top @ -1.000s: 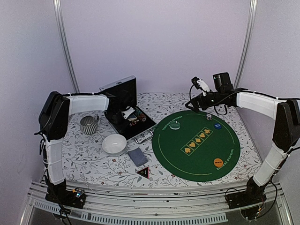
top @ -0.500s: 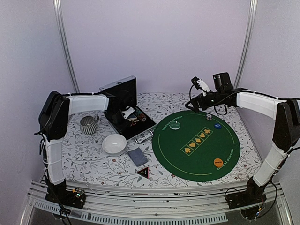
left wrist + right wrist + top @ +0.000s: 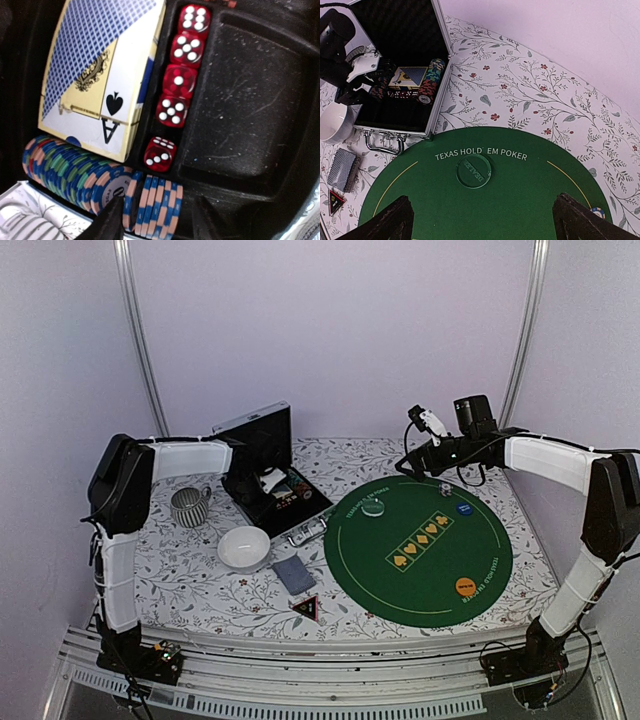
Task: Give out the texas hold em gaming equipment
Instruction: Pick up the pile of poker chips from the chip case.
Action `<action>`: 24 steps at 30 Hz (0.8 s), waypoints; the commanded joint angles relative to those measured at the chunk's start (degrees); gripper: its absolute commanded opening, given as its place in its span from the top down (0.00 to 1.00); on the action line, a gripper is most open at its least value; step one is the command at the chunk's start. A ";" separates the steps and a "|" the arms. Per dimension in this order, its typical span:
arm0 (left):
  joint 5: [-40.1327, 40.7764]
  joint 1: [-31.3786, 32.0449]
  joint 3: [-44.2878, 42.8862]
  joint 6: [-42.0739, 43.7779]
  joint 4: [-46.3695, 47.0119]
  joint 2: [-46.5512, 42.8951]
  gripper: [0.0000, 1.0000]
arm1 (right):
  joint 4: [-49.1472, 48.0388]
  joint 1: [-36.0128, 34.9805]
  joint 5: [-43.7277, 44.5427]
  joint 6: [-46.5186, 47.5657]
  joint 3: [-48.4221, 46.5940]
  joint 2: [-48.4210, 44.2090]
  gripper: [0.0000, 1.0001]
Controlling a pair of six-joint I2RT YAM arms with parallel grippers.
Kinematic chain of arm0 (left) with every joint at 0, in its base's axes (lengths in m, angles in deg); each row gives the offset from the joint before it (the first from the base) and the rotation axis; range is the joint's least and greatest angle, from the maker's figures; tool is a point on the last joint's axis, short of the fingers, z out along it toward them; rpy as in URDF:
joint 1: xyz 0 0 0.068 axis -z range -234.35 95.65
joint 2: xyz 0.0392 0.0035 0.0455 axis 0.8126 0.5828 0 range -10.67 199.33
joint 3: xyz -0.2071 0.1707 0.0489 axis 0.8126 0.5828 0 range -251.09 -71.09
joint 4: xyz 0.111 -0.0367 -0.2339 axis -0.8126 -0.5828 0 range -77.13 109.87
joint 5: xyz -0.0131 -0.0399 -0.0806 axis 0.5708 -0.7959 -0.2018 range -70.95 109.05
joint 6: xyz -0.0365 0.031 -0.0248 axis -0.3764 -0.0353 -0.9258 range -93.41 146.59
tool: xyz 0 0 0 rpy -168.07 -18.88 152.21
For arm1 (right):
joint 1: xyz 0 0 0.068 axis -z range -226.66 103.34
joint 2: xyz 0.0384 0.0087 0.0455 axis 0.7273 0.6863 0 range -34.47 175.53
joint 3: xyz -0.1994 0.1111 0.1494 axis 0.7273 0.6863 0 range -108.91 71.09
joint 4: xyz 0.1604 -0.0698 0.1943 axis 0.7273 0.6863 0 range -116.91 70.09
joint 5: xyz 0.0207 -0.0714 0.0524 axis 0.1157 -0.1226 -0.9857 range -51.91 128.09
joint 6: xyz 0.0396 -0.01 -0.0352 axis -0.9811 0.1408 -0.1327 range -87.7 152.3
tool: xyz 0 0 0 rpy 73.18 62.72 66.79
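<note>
Straddling a short stack of blue-striped chips [image 3: 152, 205], the left gripper [image 3: 157, 212] is seen with its jaws apart, one finger [image 3: 111, 224] on each side; whether the pads touch the chips cannot be told. The stack is stood on edge in the open black case [image 3: 390, 112], which is set by the far edge of the table [image 3: 190, 575], left of the middle, its lid [image 3: 400, 30] raised toward the far left corner. In the same case a longer row of mixed-colour chips [image 3: 70, 170], a boxed deck [image 3: 95, 70] printed with an ace of spades and five red dice [image 3: 177, 85] are held.

The right gripper [image 3: 482, 202] is held with its jaws wide apart, gripping nothing, above the far rim of the round green mat [image 3: 440, 565], by which the right half of the table is covered almost to the near and right edges. On it a clear dealer disc [image 3: 373, 507] is laid near the far rim, a blue disc [image 3: 464, 508] toward the far right corner and an orange disc [image 3: 466, 587] toward the near right corner; open felt is seen around the printed suit row [image 3: 418, 541].

Between the case and the near edge a white bowl [image 3: 223, 546], showing only its white inside, and a pile of grey-blue-backed cards [image 3: 293, 574] are placed. A grey ribbed mug [image 3: 188, 506] is stood toward the left edge, and the black triangle [image 3: 306, 608] is laid at the near edge, just beside the mat.
</note>
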 commanded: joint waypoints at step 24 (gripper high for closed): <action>-18.02 -0.08 7.96 -13.07 11.11 -29.44 1.00 | -11.28 -12.28 1.85 3.11 3.46 -11.11 0.01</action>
